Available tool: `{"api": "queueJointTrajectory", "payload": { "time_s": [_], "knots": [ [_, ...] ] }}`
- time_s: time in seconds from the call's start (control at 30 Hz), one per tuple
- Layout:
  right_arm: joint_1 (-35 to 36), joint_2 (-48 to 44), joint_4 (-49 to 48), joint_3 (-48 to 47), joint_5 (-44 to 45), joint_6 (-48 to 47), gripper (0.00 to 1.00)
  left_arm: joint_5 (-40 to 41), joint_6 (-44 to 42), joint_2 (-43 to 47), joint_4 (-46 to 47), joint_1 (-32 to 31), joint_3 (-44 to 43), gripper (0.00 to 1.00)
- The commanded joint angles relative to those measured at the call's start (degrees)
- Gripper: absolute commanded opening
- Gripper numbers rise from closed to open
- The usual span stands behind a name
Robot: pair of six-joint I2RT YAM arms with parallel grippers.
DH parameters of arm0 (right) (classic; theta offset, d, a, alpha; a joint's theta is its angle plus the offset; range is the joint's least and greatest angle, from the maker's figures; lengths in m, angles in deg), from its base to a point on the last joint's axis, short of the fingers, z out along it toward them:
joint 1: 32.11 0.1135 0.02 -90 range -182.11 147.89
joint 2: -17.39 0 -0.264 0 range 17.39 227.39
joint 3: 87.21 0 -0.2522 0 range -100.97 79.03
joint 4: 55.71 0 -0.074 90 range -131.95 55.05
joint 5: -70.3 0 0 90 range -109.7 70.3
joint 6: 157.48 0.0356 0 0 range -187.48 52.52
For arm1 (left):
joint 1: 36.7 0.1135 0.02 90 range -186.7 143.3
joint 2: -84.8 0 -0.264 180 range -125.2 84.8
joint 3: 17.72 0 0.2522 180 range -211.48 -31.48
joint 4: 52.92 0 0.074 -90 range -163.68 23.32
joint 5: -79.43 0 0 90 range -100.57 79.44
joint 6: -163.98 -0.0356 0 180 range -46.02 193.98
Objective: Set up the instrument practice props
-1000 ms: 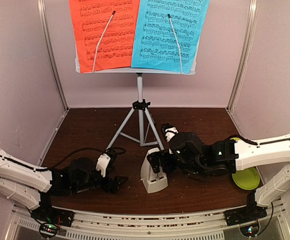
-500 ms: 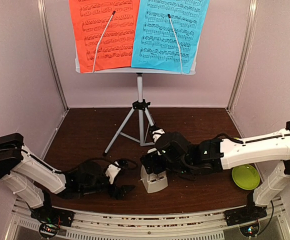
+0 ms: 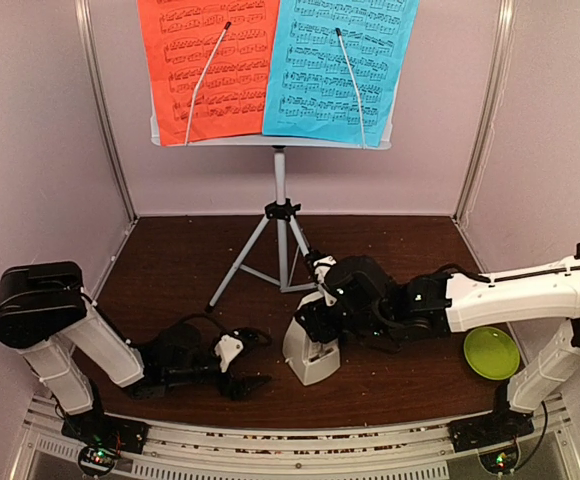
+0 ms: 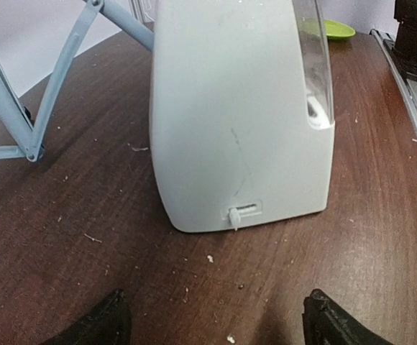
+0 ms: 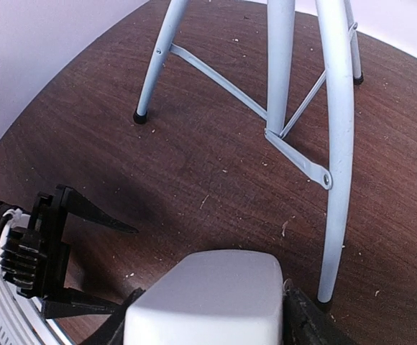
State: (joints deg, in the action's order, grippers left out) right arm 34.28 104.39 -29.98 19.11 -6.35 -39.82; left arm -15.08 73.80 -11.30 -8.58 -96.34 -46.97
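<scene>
Your left gripper (image 4: 216, 310) has its jaws spread wide with nothing between them. It sits low on the table at the lower left of the overhead view, pointed at the metronome (image 4: 237, 122) but not touching it.

Your right gripper (image 5: 208, 309) straddles the top of that metronome, with a dark finger tight against each side. I can't tell from these views whether it's actually clamping.

The metronome stands upright at the lower centre of the overhead view, just in front of the tripod legs.

- One music stand (image 3: 280, 215), on three legs.
- Two sheet-music pages on its desk at the top of the frame: one red page (image 3: 208, 60) on the left and one blue page (image 3: 342, 60) on the right.
- One metronome.
- One lime-green plate (image 3: 491, 352), lower right.

The table (image 3: 180, 260) is dark brown wood dotted with pale crumbs. Plain pale lilac walls (image 3: 30, 150) box it in on three sides.
</scene>
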Motion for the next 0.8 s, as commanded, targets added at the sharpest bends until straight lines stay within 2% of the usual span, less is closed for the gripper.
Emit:
{"api": "queueJointTrajectory", "payload": {
  "time_s": [0.0, 0.07, 0.2, 0.3, 0.5, 0.77],
  "knots": [
    [-1.13, -3.29, -1.49, 0.77, -1.78, -1.72, 0.50, -5.41, -3.41, -3.47, 7.31, 1.19, -0.28, 0.84],
    [-1.41, -3.41, -1.46, 0.70, -2.39, -1.96, 0.49, -5.55, -3.82, -4.54, 5.25, 1.19, -3.48, 0.84],
    [-1.61, -3.49, -2.59, 1.25, -3.40, -2.56, 0.49, -3.71, -3.12, -6.84, 8.92, 1.19, -4.79, 0.84],
    [-1.57, -3.52, -3.53, 1.85, -4.14, -2.66, 0.49, -3.35, -3.91, -8.45, 5.75, 1.19, -7.52, 0.84],
    [-1.66, -3.36, -3.43, 1.00, -4.75, -2.93, 0.48, -5.95, -3.84, -12.92, 5.12, 1.50, -11.36, 0.84],
    [-1.69, -3.65, -3.48, 0.89, -5.37, -2.62, 0.48, -6.63, -3.97, -14.67, 6.69, 3.45, -11.54, 0.72]
  ]
}}
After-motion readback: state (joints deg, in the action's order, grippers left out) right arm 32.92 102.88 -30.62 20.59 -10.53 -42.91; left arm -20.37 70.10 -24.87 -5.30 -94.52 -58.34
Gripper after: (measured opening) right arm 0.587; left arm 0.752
